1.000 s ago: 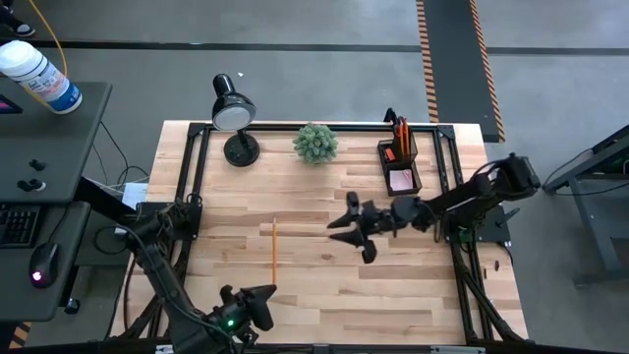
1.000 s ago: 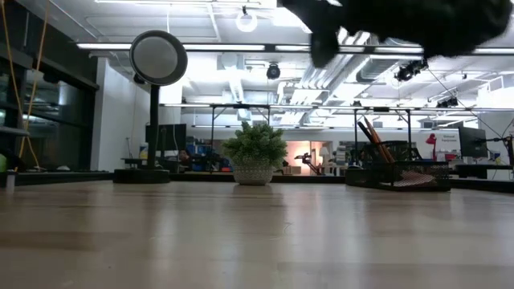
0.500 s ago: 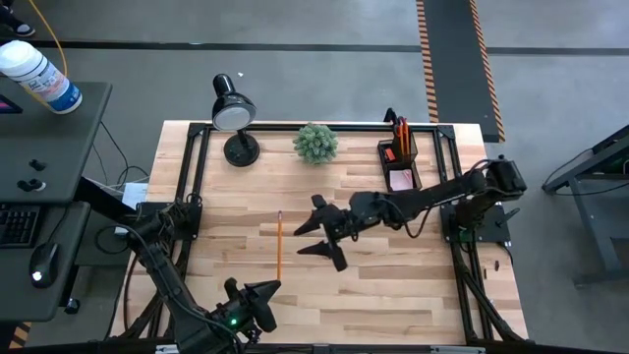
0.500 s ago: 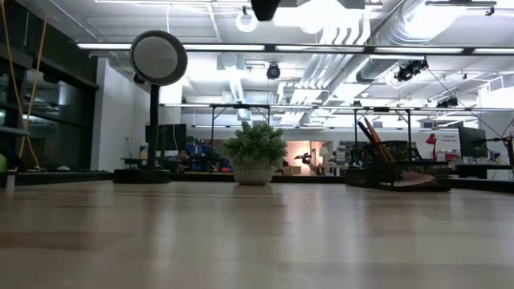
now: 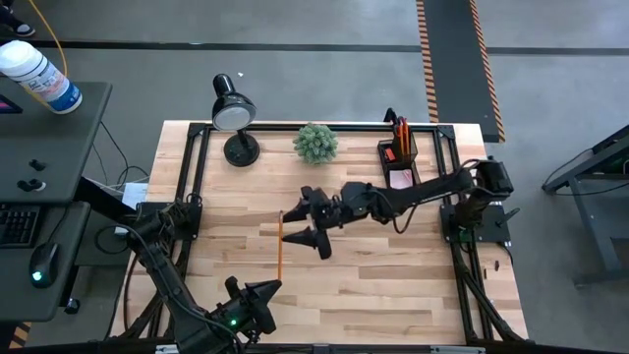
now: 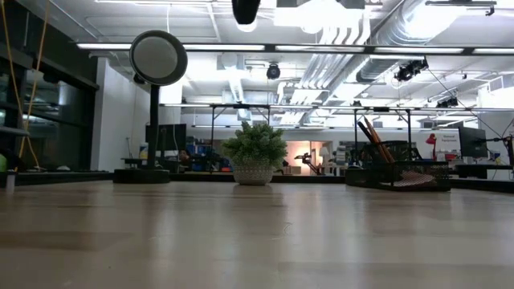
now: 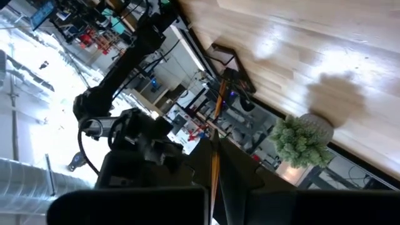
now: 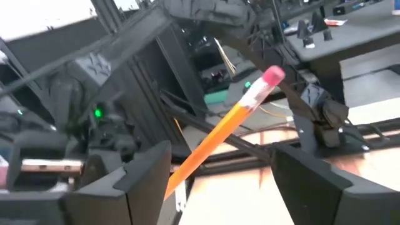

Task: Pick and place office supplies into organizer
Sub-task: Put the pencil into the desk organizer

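An orange pencil (image 5: pixel 279 246) with a pink eraser (image 8: pixel 273 75) is held in my left gripper above the wooden table, left of centre. My right gripper (image 5: pixel 304 218) hovers open above the table, just right of the pencil's far end. In the right wrist view the pencil (image 8: pixel 215 134) shows between the two spread fingers, untouched by them. The black mesh organizer (image 5: pixel 400 157) stands at the far right with orange pencils in its cup and a pink pad in its tray. My left gripper (image 5: pixel 259 298) waits shut at the near edge.
A black desk lamp (image 5: pixel 232 113) and a small green plant (image 5: pixel 315 143) stand along the far edge; both also show in the low view, lamp (image 6: pixel 157 60) and plant (image 6: pixel 254 152). Bare wood lies between the pencil and the organizer (image 6: pixel 397 172).
My right gripper has travelled toward the table's left edge, from near the organizer side to beside the pencil's far end, and its fingers have spread wider. The pencil, held in my left gripper, has moved slightly.
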